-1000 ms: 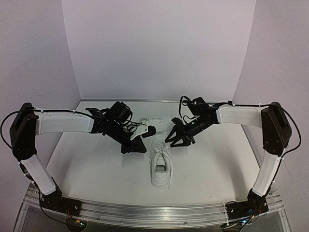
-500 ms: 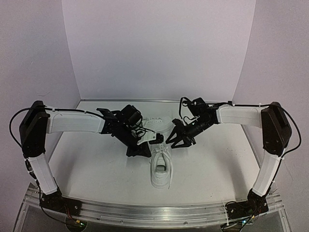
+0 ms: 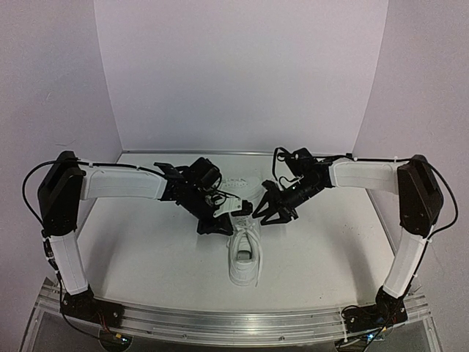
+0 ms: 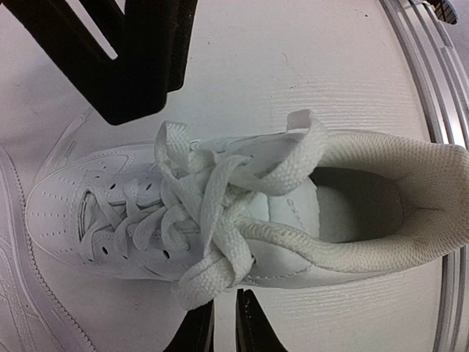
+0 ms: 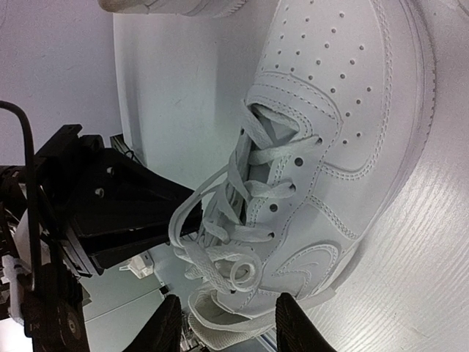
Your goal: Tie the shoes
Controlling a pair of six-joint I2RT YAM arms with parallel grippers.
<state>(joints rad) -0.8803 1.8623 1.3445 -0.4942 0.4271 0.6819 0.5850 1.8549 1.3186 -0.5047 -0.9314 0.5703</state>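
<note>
The shoes are two white sneakers. The near shoe [image 3: 245, 257] points its toe away from me, and the far shoe [image 3: 238, 187] lies behind it. My left gripper [image 3: 222, 226] hangs at the near shoe's left side. In the left wrist view its fingers [image 4: 223, 334] are all but shut, with only a thin slit and nothing in it. A lace loop [image 4: 201, 282] ends just ahead of them, over the near shoe [image 4: 293, 213]. My right gripper [image 3: 266, 214] stands open to the right of the laces. In its own view it [image 5: 231, 326] hovers over the laced shoe [image 5: 344, 110] and a small lace loop [image 5: 245, 271].
The aluminium rail [image 4: 432, 88] runs along the table's near edge, past the shoe's heel. White walls close in the back and both sides [image 3: 242, 73]. The two black grippers face each other across the laces, with my right gripper [image 4: 132, 59] filling the top left of the left wrist view.
My left arm has swung right and nearer, bringing its gripper up against the near shoe's laces. The right gripper has stayed put, still open.
</note>
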